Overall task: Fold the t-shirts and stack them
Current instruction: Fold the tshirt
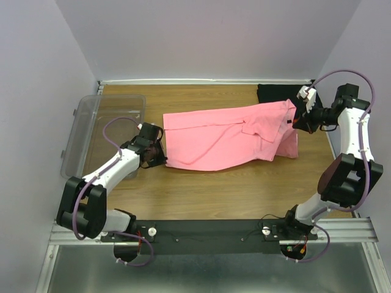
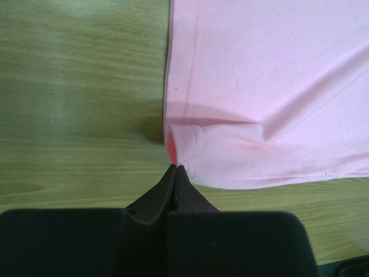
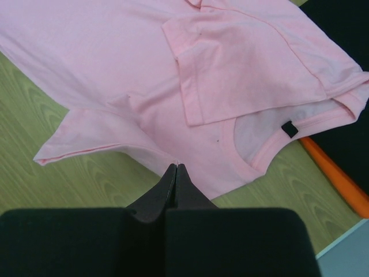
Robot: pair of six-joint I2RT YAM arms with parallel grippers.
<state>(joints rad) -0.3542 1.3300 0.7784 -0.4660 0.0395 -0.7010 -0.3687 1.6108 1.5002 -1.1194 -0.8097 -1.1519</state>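
Note:
The bright pink t-shirt (image 1: 229, 137) lies spread across the middle of the table, partly folded, with one sleeve turned over its top. My left gripper (image 1: 160, 152) is shut on the shirt's near-left hem corner (image 2: 184, 144), low at the table. My right gripper (image 1: 297, 122) is shut on the shirt's edge beside the collar (image 3: 259, 156) and holds that end slightly raised. The black t-shirt (image 1: 278, 91) lies at the back right, partly under the pink one, and also shows in the right wrist view (image 3: 340, 34). A strip of the orange-red t-shirt (image 3: 333, 172) shows beside the black one.
A clear plastic tub (image 1: 101, 131) stands at the left edge of the wooden table (image 1: 232, 195), close behind my left arm. Walls enclose the back and both sides.

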